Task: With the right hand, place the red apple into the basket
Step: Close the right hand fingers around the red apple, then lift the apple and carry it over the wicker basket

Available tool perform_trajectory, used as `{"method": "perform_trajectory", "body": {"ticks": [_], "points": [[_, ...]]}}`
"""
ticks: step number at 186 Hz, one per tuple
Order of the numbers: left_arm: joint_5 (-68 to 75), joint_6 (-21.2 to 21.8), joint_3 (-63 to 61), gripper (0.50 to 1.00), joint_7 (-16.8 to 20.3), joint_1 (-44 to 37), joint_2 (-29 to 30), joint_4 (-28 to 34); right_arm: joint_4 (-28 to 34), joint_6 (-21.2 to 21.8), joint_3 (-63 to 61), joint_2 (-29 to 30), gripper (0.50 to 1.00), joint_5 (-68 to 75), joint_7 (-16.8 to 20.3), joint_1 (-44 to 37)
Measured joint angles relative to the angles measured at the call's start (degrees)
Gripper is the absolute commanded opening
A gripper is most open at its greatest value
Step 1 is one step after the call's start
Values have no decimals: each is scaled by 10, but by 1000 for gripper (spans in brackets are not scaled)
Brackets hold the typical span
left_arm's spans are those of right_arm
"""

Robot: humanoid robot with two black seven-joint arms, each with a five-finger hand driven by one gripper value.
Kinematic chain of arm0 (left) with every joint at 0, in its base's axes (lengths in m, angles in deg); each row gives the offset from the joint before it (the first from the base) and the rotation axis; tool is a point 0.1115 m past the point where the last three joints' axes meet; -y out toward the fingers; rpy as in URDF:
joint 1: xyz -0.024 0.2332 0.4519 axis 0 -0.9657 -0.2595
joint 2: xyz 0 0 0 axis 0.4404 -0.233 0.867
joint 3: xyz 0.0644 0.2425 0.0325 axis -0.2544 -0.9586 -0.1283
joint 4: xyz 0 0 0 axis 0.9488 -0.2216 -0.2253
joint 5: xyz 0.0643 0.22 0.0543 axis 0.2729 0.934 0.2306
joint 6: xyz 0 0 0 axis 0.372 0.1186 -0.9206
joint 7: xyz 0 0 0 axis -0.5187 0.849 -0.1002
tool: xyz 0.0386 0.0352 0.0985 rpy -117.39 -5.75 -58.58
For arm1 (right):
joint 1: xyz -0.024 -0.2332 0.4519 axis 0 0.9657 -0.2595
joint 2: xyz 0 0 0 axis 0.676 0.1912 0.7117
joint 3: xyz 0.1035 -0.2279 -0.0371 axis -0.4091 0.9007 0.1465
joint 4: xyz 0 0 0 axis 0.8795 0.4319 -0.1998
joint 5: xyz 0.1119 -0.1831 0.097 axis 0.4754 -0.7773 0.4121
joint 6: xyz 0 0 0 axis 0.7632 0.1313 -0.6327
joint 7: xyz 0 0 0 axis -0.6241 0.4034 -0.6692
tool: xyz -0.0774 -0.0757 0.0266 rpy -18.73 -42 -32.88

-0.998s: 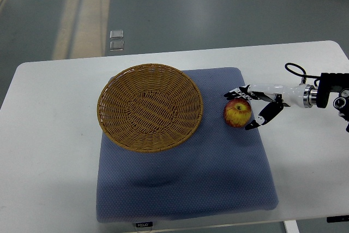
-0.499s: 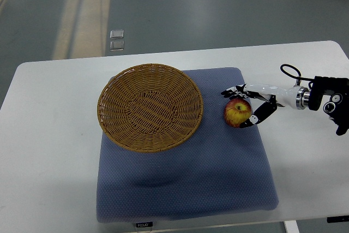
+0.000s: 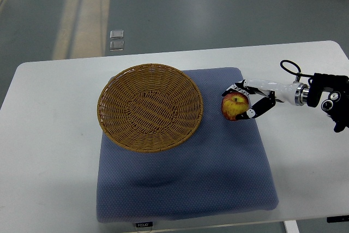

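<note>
A red and yellow apple is just right of the woven wicker basket, over the blue mat. My right hand comes in from the right edge and its fingers are curled around the apple from the right side, gripping it. The apple rests on the mat and sits close to the basket's right rim. The basket is empty. My left arm does not show.
The mat lies on a white table. The right forearm and its cable stretch over the table's right side. Grey floor with a small pale object lies beyond the far edge.
The right hand's fingers closed around the apple, and hand and apple shifted slightly left toward the basket.
</note>
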Motion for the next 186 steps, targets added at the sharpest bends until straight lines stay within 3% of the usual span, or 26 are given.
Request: {"method": "perform_trajectory", "body": {"ticks": [83,186], "points": [[0,0,0,1000,0,2,0,0,1,-7,-6,47,623,10,2,-89],[-1,0,1,1000,0,3,0,0,-47,-9,61,204,654,5,2,-156]]}}
